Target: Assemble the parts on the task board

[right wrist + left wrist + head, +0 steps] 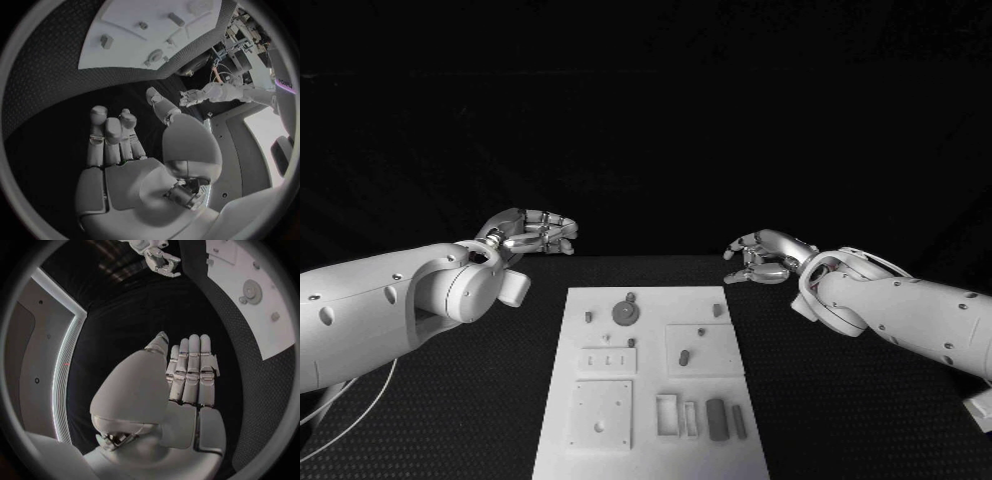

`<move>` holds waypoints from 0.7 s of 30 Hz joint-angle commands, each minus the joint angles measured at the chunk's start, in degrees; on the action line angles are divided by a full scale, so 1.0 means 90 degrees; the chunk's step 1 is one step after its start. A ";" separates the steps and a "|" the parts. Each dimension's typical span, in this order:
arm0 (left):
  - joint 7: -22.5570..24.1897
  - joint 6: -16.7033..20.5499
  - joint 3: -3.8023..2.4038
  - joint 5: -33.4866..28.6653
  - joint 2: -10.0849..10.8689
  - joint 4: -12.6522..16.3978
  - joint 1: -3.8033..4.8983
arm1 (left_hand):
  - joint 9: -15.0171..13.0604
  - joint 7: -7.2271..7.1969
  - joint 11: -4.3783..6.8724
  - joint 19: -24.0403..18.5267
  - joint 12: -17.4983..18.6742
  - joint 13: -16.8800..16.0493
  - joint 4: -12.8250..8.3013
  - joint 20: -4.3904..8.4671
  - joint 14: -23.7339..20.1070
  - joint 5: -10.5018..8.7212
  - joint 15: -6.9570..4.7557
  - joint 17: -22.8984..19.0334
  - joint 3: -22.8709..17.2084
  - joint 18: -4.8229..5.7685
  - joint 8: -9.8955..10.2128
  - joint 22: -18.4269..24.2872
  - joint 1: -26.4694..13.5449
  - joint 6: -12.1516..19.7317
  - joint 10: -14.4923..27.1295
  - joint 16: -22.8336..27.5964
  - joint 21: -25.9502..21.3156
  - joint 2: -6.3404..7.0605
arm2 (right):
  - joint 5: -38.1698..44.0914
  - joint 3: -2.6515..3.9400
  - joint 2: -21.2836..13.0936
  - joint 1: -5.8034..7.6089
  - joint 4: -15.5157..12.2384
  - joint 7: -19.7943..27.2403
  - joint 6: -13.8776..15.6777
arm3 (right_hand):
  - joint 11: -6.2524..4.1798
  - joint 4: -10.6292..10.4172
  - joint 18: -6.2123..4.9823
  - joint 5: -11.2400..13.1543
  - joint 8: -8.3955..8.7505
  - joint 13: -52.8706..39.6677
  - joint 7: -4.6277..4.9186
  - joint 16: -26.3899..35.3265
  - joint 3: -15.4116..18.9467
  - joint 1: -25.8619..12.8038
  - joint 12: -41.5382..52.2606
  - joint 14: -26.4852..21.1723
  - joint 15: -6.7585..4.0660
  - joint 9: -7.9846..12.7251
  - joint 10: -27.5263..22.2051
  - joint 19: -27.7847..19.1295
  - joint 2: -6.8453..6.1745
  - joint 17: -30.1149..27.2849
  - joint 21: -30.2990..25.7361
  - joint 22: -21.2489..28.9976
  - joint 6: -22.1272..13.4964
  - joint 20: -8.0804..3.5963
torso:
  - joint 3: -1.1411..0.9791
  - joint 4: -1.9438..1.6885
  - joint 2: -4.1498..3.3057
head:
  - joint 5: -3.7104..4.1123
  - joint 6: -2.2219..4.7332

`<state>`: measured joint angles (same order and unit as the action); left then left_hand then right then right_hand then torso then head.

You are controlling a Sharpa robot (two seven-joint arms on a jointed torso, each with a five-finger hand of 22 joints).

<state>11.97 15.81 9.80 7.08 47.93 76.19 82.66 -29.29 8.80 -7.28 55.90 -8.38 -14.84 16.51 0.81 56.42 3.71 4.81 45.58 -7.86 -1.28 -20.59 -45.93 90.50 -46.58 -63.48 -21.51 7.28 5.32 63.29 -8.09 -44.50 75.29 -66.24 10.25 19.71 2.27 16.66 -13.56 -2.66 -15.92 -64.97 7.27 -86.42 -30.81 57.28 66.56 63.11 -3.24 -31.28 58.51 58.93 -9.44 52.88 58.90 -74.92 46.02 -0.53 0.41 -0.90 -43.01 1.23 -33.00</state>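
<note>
The white task board (589, 440) lies in the middle of the black table. Grey parts lie on it: a round disc (627, 312) near the far end, small pegs (685, 356) in the middle, and long bars (718, 418) at the near right. My left hand (531, 232) hovers off the board's far left corner, fingers stretched out and holding nothing (187, 375). My right hand (764, 257) hovers off the far right corner, its fingers loosely extended and empty (119, 145). Neither hand touches the board (275, 335) (125, 50).
A raised square plate and a narrow oblong one sit on the board's left, with two pale hollow frames (666, 412) beside the bars. Black table (459, 420) spreads on both sides of the board. My other hand shows across from each wrist: right hand (159, 257), left hand (194, 95).
</note>
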 commanded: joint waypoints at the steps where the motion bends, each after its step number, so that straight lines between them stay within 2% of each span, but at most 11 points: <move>1: 0.0120 -0.0157 -0.0004 0.0038 0.0001 -0.0001 0.0008 | -0.0005 -0.0008 -0.0006 -0.0007 -0.0010 -0.0006 0.0001 -0.0007 -0.0018 -0.0038 0.0020 0.0006 0.0046 -0.0065 -0.0025 -0.0006 0.0006 -0.0037 -0.0025 0.0023 -0.0028 -0.0005 | 0.0409 -0.0013 -0.0006 -0.0138 0.0116 0.0088 -0.0362 | 0.0055 -0.0006 -0.0160 -0.0006 -0.0001 0.0018 0.0214 0.0022 0.0067 0.0115 0.0029 -0.0063 -0.0010 -0.0009 -0.0130 -0.0071 -0.0015 -0.0013 -0.0040 -0.0070 0.0238 0.0008 | -0.0027 0.0036 0.0021 | 0.0015 -0.0025; 4: 0.0124 -0.0155 -0.0003 0.0038 0.0004 -0.0005 0.0007 | -0.0004 -0.0010 -0.0010 -0.0004 0.0002 -0.0003 0.0001 -0.0006 -0.0016 -0.0038 0.0019 0.0009 0.0049 -0.0064 -0.0015 -0.0009 0.0006 -0.0032 -0.0014 0.0027 -0.0032 0.0001 | 0.0475 -0.0024 0.0104 -0.0261 0.0303 0.0106 -0.0305 | 0.0065 -0.0010 -0.0160 -0.0006 0.0029 0.0038 0.0225 0.0034 0.0108 0.0190 0.0024 -0.0092 -0.0001 -0.0001 -0.0160 -0.0098 -0.0025 -0.0023 -0.0061 -0.0065 0.0194 0.0023 | -0.0027 0.0046 0.0021 | 0.0019 -0.0031; 5: 0.0125 -0.0154 -0.0003 0.0038 0.0004 -0.0003 0.0006 | -0.0002 -0.0007 -0.0014 -0.0003 0.0010 -0.0001 0.0002 -0.0006 -0.0015 -0.0039 0.0019 0.0010 0.0053 -0.0064 -0.0007 -0.0010 0.0004 -0.0025 -0.0007 0.0029 -0.0034 0.0006 | 0.0531 -0.0026 0.0164 -0.0311 0.0390 0.0118 -0.0305 | 0.0068 -0.0010 -0.0160 -0.0006 0.0046 0.0046 0.0226 0.0038 0.0122 0.0211 0.0022 -0.0101 0.0002 0.0005 -0.0170 -0.0107 -0.0028 -0.0026 -0.0068 -0.0064 0.0167 0.0029 | -0.0034 0.0052 0.0019 | 0.0018 -0.0031; 9: 0.0128 -0.0177 -0.0001 0.0039 -0.0018 0.0000 0.0004 | 0.0008 0.0017 -0.0037 0.0004 0.0054 0.0010 0.0004 -0.0004 -0.0011 -0.0038 0.0018 0.0017 0.0062 -0.0062 0.0037 -0.0016 0.0001 0.0014 0.0037 0.0041 -0.0048 0.0021 | 0.0554 -0.0030 0.0378 -0.0513 0.0699 0.0159 -0.0235 | 0.0063 -0.0009 -0.0160 -0.0006 0.0067 0.0064 0.0220 0.0050 0.0145 0.0263 0.0017 -0.0124 0.0000 0.0010 -0.0193 -0.0127 -0.0033 -0.0036 -0.0086 -0.0059 0.0133 0.0043 | -0.0034 0.0029 0.0006 | 0.0059 -0.0034; 11: 0.0129 -0.0179 0.0000 0.0039 -0.0022 0.0008 0.0003 | 0.0011 0.0028 -0.0046 0.0006 0.0073 0.0014 0.0004 -0.0004 -0.0009 -0.0038 0.0018 0.0021 0.0064 -0.0061 0.0056 -0.0019 -0.0001 0.0032 0.0054 0.0047 -0.0054 0.0026 | 0.0582 -0.0030 0.0463 -0.0591 0.0826 0.0184 -0.0243 | 0.0060 -0.0007 -0.0160 -0.0006 0.0075 0.0071 0.0216 0.0054 0.0153 0.0287 0.0016 -0.0132 -0.0003 0.0012 -0.0202 -0.0135 -0.0032 -0.0039 -0.0093 -0.0057 0.0119 0.0048 | -0.0047 0.0021 -0.0001 | 0.0071 -0.0045; 12: 0.0129 -0.0190 0.0001 0.0039 -0.0021 0.0012 0.0003 | 0.0012 0.0033 -0.0050 0.0007 0.0081 0.0016 0.0004 -0.0004 -0.0009 -0.0038 0.0018 0.0022 0.0065 -0.0061 0.0064 -0.0020 -0.0001 0.0040 0.0062 0.0050 -0.0057 0.0029 | 0.0583 -0.0030 0.0523 -0.0637 0.0918 0.0194 -0.0237 | 0.0056 -0.0004 -0.0160 -0.0006 0.0080 0.0077 0.0212 0.0057 0.0159 0.0310 0.0015 -0.0138 -0.0006 0.0012 -0.0207 -0.0140 -0.0033 -0.0042 -0.0098 -0.0056 0.0112 0.0052 | -0.0042 0.0011 -0.0001 | 0.0082 -0.0050; 13: 0.0128 -0.0192 0.0002 0.0039 -0.0023 0.0018 0.0002 | 0.0013 0.0035 -0.0052 0.0007 0.0085 0.0017 0.0004 -0.0004 -0.0008 -0.0038 0.0019 0.0023 0.0066 -0.0060 0.0068 -0.0021 -0.0002 0.0043 0.0066 0.0051 -0.0059 0.0030 | 0.0584 -0.0030 0.0567 -0.0668 0.0975 0.0203 -0.0229 | 0.0054 -0.0005 -0.0160 -0.0006 0.0082 0.0079 0.0210 0.0058 0.0164 0.0316 0.0015 -0.0141 -0.0007 0.0013 -0.0210 -0.0142 -0.0034 -0.0043 -0.0100 -0.0056 0.0108 0.0054 | -0.0034 0.0011 0.0003 | 0.0083 -0.0057; 16: 0.0129 -0.0192 0.0002 0.0040 -0.0025 0.0031 0.0001 | 0.0013 0.0037 -0.0054 0.0008 0.0090 0.0017 0.0004 -0.0004 -0.0008 -0.0038 0.0019 0.0024 0.0066 -0.0060 0.0073 -0.0022 -0.0002 0.0047 0.0070 0.0053 -0.0061 0.0032 | 0.0585 -0.0029 0.0685 -0.0772 0.1138 0.0223 -0.0208 | 0.0051 -0.0005 -0.0160 -0.0006 0.0087 0.0085 0.0207 0.0060 0.0173 0.0332 0.0015 -0.0146 -0.0010 0.0014 -0.0215 -0.0146 -0.0029 -0.0045 -0.0103 -0.0055 0.0099 0.0058 | -0.0050 0.0003 -0.0006 | 0.0107 -0.0066; 21: 0.0123 -0.0201 0.0003 0.0040 -0.0018 0.0072 0.0001 | 0.0013 0.0039 -0.0056 0.0009 0.0096 0.0018 0.0004 -0.0004 -0.0007 -0.0038 0.0019 0.0026 0.0067 -0.0059 0.0078 -0.0023 -0.0003 0.0051 0.0074 0.0056 -0.0064 0.0034 | 0.0549 -0.0028 0.0839 -0.0895 0.1293 0.0240 -0.0134 | 0.0045 -0.0011 -0.0160 -0.0006 0.0090 0.0093 0.0201 0.0059 0.0184 0.0345 0.0018 -0.0150 -0.0016 0.0013 -0.0219 -0.0149 0.0004 -0.0048 -0.0108 -0.0054 0.0094 0.0066 | -0.0047 -0.0009 -0.0015 | 0.0100 -0.0085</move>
<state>12.24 15.12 9.86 7.17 47.81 76.59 82.63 -29.23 9.00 -7.59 55.90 -7.71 -14.75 16.51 0.81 56.42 3.71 4.81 45.73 -7.54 -1.28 -20.14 -46.06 90.50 -46.37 -63.17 -21.29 7.05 5.32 67.62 -8.36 -37.18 67.38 -54.90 11.50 18.23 1.86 16.51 -13.57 -2.66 -15.29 -64.19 7.56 -86.16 -29.41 60.12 66.55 62.22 -3.38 -31.21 57.74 57.99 -9.43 52.54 58.31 -74.92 45.71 -0.01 0.02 -0.87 -43.07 2.20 -33.63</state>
